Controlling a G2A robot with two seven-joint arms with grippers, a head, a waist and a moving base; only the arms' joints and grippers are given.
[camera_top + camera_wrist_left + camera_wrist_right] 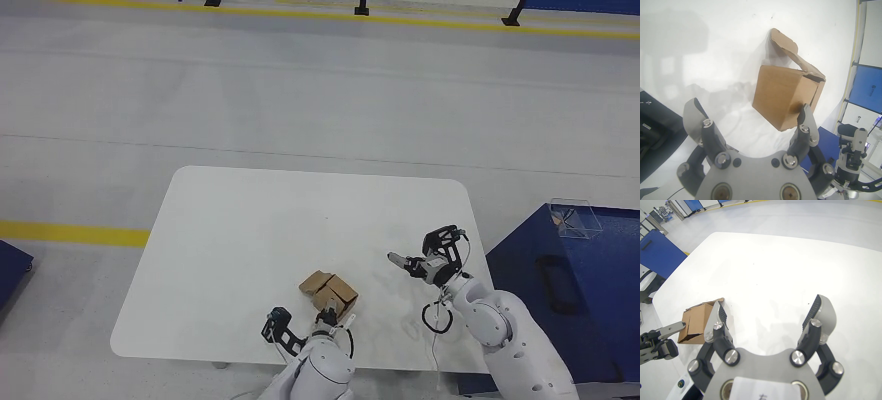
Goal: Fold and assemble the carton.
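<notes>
1. White worktop [300,220] with rounded corners, pale floor all round it, a yellow line [70,233] on the floor off to one side, and a blue cabinet [560,270] beside the right arm.
2. And there's the carton [328,290], brown cardboard, sitting near the worktop's front edge, close in to the robot. It stands as a box, with one flap poking out loose at its far end.
3. Left hand [749,105] is right up against it! The fingers are spread wide and grip nothing. One fingertip [804,111] touches the carton's near panel by a corner, and the other finger sits off to the side over bare worktop.
4. From the right wrist view, that fingertip rests on the carton's end face, where the flaps meet with a ragged gap.
5. Right hand [768,300] hovers above the worktop, fingers wide apart and empty, well apart from the carton and off to its right.
</notes>
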